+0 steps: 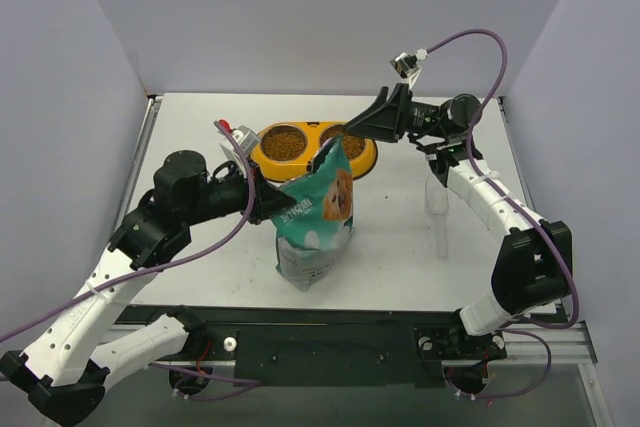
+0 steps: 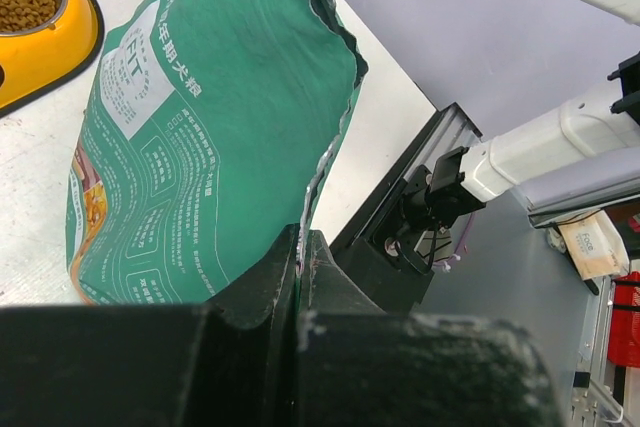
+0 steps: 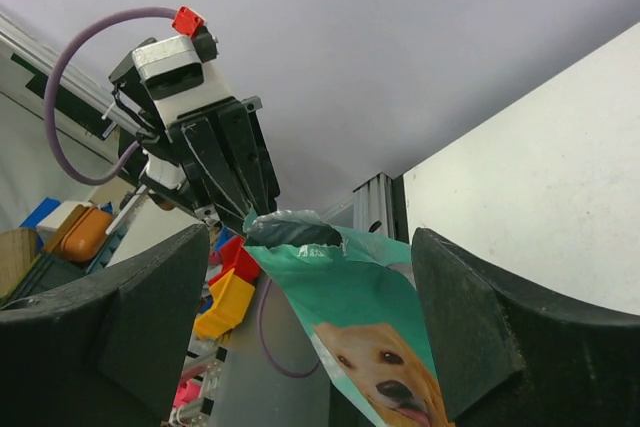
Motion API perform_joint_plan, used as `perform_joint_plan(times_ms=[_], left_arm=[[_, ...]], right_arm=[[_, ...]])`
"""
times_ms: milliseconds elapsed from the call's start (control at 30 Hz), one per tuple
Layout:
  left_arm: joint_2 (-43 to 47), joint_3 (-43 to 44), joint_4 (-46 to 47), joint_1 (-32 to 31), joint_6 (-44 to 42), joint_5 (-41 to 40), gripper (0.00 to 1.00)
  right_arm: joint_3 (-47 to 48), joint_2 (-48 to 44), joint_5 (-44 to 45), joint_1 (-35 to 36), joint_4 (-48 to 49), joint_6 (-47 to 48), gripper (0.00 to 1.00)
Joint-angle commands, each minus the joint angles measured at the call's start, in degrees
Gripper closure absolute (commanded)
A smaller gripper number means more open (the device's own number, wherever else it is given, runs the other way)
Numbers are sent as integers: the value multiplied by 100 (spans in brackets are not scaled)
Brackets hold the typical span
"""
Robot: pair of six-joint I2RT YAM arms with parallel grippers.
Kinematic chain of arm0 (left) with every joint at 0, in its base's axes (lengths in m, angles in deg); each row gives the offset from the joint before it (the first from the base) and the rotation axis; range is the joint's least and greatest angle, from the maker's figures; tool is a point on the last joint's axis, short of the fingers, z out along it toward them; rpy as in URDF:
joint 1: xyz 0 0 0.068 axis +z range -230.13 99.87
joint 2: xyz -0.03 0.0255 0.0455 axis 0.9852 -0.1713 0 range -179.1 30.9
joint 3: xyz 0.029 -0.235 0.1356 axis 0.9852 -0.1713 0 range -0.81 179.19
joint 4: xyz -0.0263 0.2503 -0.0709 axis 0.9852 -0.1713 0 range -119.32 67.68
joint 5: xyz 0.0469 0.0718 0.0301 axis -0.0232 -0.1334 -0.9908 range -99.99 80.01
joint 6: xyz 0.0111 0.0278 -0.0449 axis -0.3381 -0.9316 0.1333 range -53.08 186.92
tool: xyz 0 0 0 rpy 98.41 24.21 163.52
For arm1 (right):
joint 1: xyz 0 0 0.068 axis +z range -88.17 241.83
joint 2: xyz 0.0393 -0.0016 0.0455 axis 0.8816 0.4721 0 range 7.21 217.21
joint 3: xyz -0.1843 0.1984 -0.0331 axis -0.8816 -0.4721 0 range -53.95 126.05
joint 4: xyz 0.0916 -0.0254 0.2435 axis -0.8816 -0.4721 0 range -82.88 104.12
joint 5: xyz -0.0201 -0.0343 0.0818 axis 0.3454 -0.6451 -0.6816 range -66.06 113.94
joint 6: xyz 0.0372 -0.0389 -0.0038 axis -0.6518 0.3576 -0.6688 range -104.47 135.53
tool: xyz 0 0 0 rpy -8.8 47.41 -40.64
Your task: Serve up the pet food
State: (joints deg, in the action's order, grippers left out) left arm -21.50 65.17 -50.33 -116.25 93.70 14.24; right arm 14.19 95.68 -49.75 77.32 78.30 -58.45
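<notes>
The pet food [image 1: 284, 141] lies in the yellow feeder [image 1: 262, 159] by the table's [image 1: 400, 257] far edge. The left gripper [image 1: 262, 197] clamps the upright bag's [image 1: 315, 227] edge; the right gripper [image 1: 352, 127] gapes above its top.

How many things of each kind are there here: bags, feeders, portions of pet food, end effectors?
Pet food bag: 1
Yellow feeder: 1
Portions of pet food: 2, one per bowl
End effectors: 2, left end effector and right end effector
Total: 6
</notes>
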Motion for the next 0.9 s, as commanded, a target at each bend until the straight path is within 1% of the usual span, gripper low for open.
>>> perform_joint_plan(times_ms=[0,100,133,233,300,333,367,400,433,467,500,533,567,600,633,667,700,733,767,800,833,867], left_arm=[[143,82,683,157,-77,670,100],[125,47,823,219,-7,811,100],[116,38,841,237,19,829,100],[125,-6,946,263,90,820,100],[125,-23,955,281,160,689,100],[125,-15,955,298,256,532,100],[134,-41,981,307,283,495,100],[151,-84,1086,316,362,452,100],[160,-94,1139,316,397,408,100],[195,-128,1175,325,459,329,100],[195,-129,1166,325,485,241,100],[230,-111,1131,333,529,14,100],[248,-102,1096,334,547,-197,100],[300,-120,1087,342,547,-304,100],[327,-129,1087,342,521,-470,100],[327,-94,1035,342,442,-559,100],[310,-41,947,342,398,-768,100],[240,90,738,342,276,-849,100],[187,161,640,351,179,-919,100],[99,274,569,351,143,-868,100],[46,310,577,369,12,-606,100],[-41,380,621,369,-24,-430,100]], right_arm=[[-143,-312,-277,235,7,787,24],[-415,-348,-93,315,-55,1112,25],[-433,-339,-23,358,-316,1444,25],[-398,-330,222,464,-670,1868,29],[-363,-417,311,560,-1038,2219,30],[-363,-514,346,596,-1614,2682,31],[-380,-602,434,622,-1967,3035,32],[-380,-785,478,675,-3085,3821,32],[-267,-865,661,710,-3775,4499,35],[-136,-1023,794,780,-5661,6055,39],[170,-1068,1143,798,-6759,7280,53],[295,-1155,1312,876,-7596,7614,59],[236,-1234,1566,869,-7640,7600,70],[104,-1401,1673,851,-7562,7547,75],[-10,-1507,1900,816,-7422,7208,83],[-176,-1725,2050,790,-7064,7065,88],[-274,-1841,2278,781,-6781,6742,100],[-379,-2051,2454,772,-6683,6608,100],[-406,-2140,2926,798,-6551,6224,100],[-407,-2262,3200,798,-6507,6046,100],[-363,-2307,3351,807,-6619,5705,100],[-154,-2403,4075,842,-6829,5553,100]])
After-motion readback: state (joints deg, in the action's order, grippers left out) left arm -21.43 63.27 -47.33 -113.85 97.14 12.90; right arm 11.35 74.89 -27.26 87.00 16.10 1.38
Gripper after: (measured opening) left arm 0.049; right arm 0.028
